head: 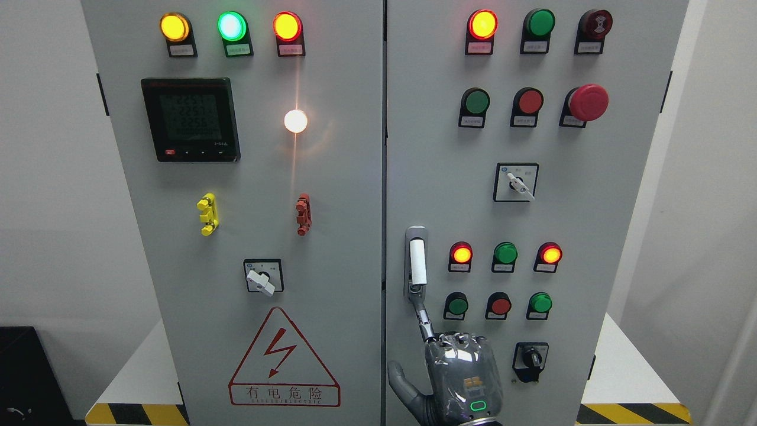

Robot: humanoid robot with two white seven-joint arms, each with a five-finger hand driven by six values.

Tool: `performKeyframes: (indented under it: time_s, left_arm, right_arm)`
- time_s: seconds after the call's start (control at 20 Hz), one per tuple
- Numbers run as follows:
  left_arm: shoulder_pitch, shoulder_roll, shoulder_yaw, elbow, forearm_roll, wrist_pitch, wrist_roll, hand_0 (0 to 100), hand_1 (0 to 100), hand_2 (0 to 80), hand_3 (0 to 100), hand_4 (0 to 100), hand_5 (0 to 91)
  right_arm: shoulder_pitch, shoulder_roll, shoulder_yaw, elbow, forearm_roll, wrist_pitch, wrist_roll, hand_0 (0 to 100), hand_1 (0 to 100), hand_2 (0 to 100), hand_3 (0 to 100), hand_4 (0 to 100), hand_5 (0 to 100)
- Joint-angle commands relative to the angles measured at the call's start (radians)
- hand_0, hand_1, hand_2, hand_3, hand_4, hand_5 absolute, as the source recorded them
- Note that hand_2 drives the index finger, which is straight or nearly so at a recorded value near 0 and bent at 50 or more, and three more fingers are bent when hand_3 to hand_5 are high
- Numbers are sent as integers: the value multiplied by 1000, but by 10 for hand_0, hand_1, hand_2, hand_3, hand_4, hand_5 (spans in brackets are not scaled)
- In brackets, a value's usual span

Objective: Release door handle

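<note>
Upright door handle (417, 261) (long axis vertical), right hand (455, 373) below.

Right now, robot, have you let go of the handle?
Hand below handle, one finger reaching its bottom end. No grasp. Door shut. Nothing blocking.

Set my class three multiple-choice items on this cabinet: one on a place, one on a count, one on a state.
1. The robot hand is:
A. just below the door handle
B. on the meter
C. on the warning triangle

2. Lamps in the top row of the left door:
A. two
B. three
C. five

3. The green lamp in that row is:
A. dark
B. missing
C. lit

Answers:
1. A, it reaches up to the handle's lower end.
2. B, one yellow, one green and one orange-red.
3. C, it glows brightly.
</note>
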Motion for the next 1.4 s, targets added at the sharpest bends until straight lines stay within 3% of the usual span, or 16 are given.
performKeyframes:
  time_s: [0.0,1.35]
  left_arm:
    - [17,0,0,0,0,-1,0,120,556,0,0,0,0]
    - [17,0,0,0,0,-1,0,120,556,0,0,0,0]
  right_arm:
    - [-2,0,0,-12,-2,1,-1,361,240,127,1000,1000,1000]
    - [-2,0,3,-47,-2,-1,-2,358,242,135,1000,1000,1000]
